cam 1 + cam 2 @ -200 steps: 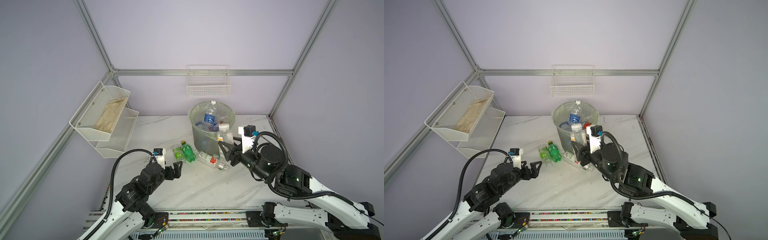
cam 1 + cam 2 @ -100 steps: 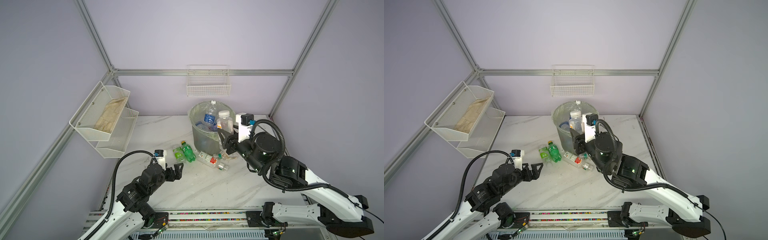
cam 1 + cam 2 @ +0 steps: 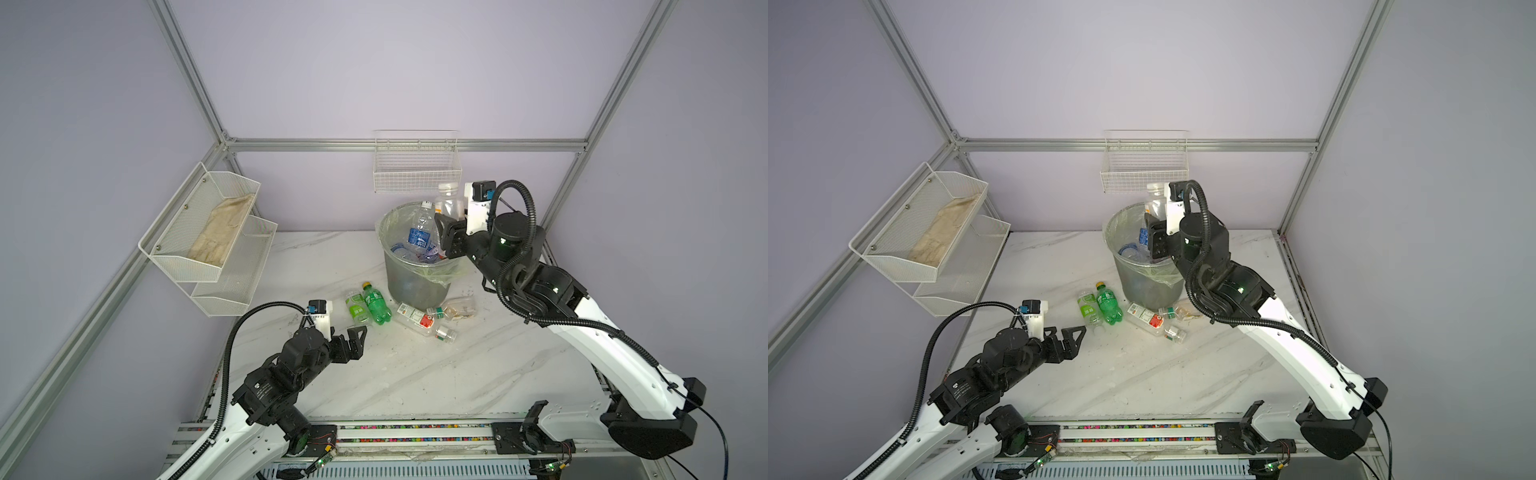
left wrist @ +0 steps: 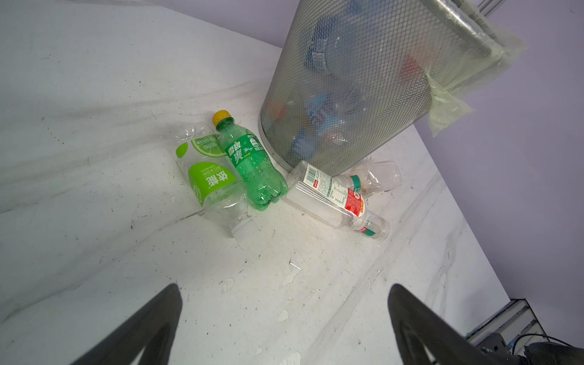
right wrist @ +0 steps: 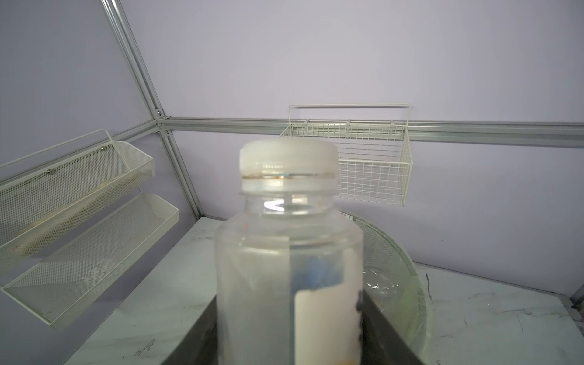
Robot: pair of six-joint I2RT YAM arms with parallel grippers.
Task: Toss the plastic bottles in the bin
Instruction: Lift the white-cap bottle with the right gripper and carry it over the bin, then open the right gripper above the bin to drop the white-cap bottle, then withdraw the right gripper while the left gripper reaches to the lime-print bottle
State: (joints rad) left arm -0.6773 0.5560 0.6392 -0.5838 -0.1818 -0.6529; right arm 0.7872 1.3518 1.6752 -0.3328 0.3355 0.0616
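The grey mesh bin (image 3: 409,286) with its pale-green liner stands at the back middle, with several bottles inside, among them a blue-labelled one (image 3: 421,235). My right gripper (image 3: 451,222) is shut on an upright clear bottle with a white cap (image 3: 449,201) (image 5: 289,252), held over the bin's right rim. On the table in front of the bin lie a green bottle (image 4: 252,164), a lime-labelled clear bottle (image 4: 211,177), a red-and-white-labelled bottle (image 4: 335,196) and a small clear bottle (image 4: 376,178). My left gripper (image 3: 353,338) (image 4: 284,294) hangs open just short of them, holding nothing.
Two white mesh shelves (image 3: 208,232) hang on the left wall, the upper one holding a cloth. A white wire basket (image 3: 415,166) hangs on the back wall just above the bin. Metal frame posts stand at the corners, and a rail (image 3: 415,432) runs along the front edge.
My right gripper has lifted the white-capped bottle from beside the bin up and back to above its right rim. The left arm has barely moved.
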